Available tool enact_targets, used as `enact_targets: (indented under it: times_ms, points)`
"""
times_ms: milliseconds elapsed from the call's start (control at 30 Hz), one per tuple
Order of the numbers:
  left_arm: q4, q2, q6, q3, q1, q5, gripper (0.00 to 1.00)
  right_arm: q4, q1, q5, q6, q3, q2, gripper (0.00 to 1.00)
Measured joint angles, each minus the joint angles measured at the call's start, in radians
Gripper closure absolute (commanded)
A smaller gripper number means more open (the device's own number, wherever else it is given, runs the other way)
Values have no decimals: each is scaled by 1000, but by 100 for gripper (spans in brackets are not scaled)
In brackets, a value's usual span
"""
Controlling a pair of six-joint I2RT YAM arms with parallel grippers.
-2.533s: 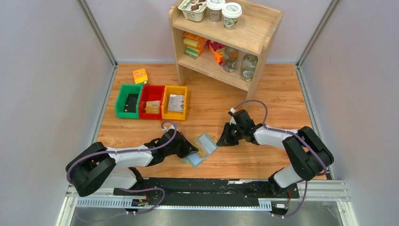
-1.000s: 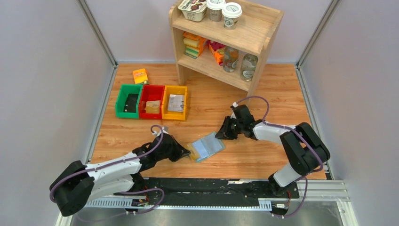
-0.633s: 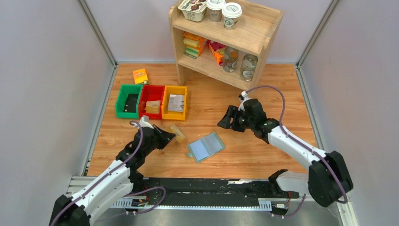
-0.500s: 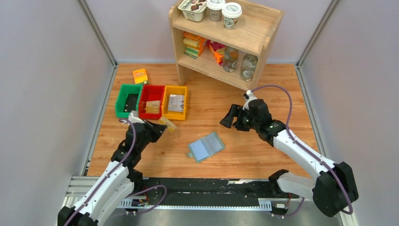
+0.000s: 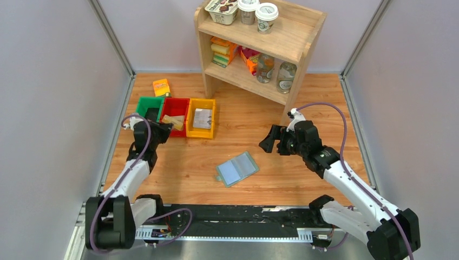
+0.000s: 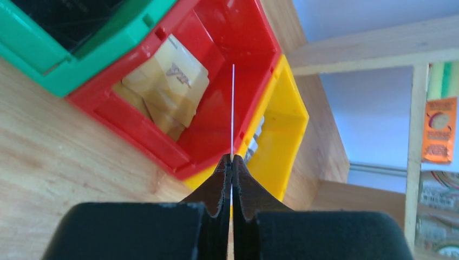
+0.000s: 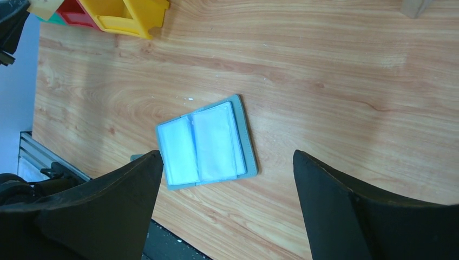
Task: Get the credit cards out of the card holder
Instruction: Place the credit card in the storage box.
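The card holder [image 5: 237, 168] lies open on the wooden table, its pale blue pockets facing up, also seen in the right wrist view as the card holder [image 7: 208, 142]. My left gripper [image 5: 164, 128] is shut on a tan credit card [image 5: 174, 121] above the red bin [image 5: 176, 101]. In the left wrist view that credit card [image 6: 233, 108] shows edge-on as a thin white line rising from my left gripper [image 6: 232, 160]. More tan cards [image 6: 172, 86] lie in the red bin [image 6: 238, 49]. My right gripper [image 5: 270, 140] hangs open above the table, right of the holder, with nothing between its wide-apart fingers [image 7: 135, 184].
A green bin [image 5: 147, 100] and a yellow bin [image 5: 201, 133] flank the red one, and each has a card inside. An orange packet [image 5: 161, 86] lies behind them. A wooden shelf [image 5: 295, 76] with cups, jars and packets stands at the back.
My left arm pulled a tan card from the holder and swung left and back with it to the red bin. The right gripper opened, let go of the holder and drew away to the right.
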Motion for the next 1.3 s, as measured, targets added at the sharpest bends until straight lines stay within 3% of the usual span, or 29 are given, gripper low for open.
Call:
enact_targets:
  times_ms: [400,667,900,1300]
  points:
    - [200,370,-47,134,12,-45,100,-7,-15,4,-63,0,8,5]
    - [235,509,-103,143,12,-18,79,-7,-26,2,-82,-3,11,5]
    - [198,485,-107,143,13,-8,66,-25,-35,3,-86,-6,11,5]
    - [-105,192,-50,142,5,40,64,-52,-35,-47,-89,-5,31,6]
